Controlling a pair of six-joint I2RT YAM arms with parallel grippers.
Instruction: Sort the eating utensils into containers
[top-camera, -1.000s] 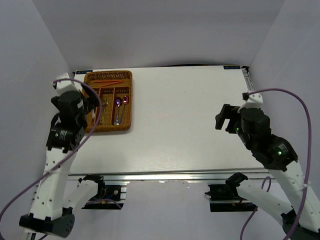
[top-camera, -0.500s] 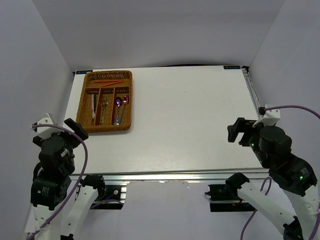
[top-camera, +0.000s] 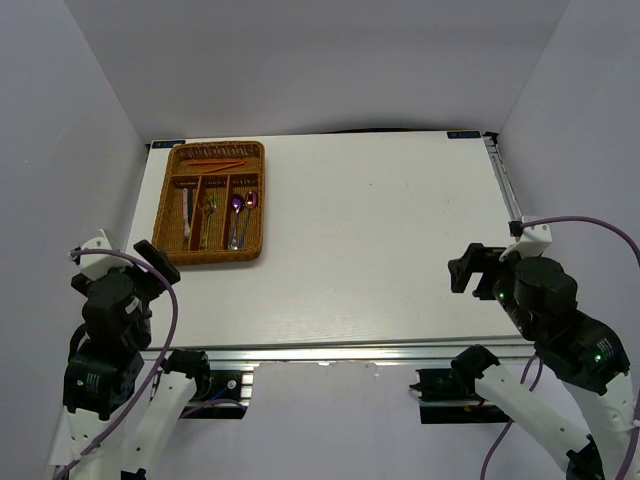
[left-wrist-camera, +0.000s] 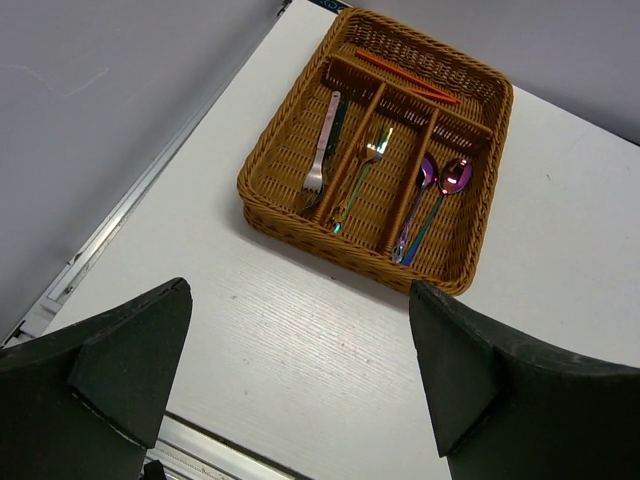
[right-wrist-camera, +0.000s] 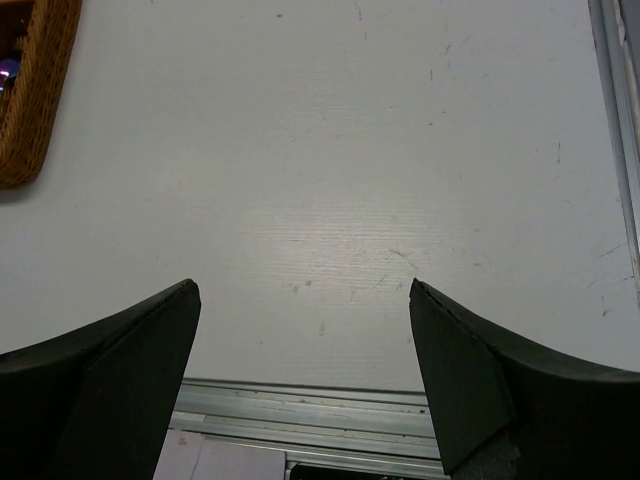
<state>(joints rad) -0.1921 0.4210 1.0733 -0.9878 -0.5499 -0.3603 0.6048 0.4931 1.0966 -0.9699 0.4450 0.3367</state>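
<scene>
The left fingers (left-wrist-camera: 110, 370), black, matte and wedge-shaped, are seen spread wide and empty. The right fingers (right-wrist-camera: 110, 370), of the same make, are likewise held wide apart and empty. Beneath both pairs the white table (right-wrist-camera: 330, 200) is shown, faintly grained and lightly scuffed, and its metal edge rail (right-wrist-camera: 300, 405) is seen just below the right fingers.

Ahead of the left fingers and well apart from them, the rectangular brown woven wicker tray (left-wrist-camera: 330, 240) is set flat on the table. From the right wrist only one corner of it is caught, far ahead and to the left of the right fingers.

In the long slot to the left a silver fork (left-wrist-camera: 318, 160) is laid. A gold fork (left-wrist-camera: 365, 165) is laid in the middle slot, and two purple-rainbow spoons (left-wrist-camera: 455, 176) in the right one. Farthest from the fingers, thin red chopsticks (left-wrist-camera: 405, 76) are laid along the crosswise slot.

Compared with a second ago, the left fingers are found drawn back from beside the tray to the near table edge. The right fingers are also found pulled back towards that edge.
</scene>
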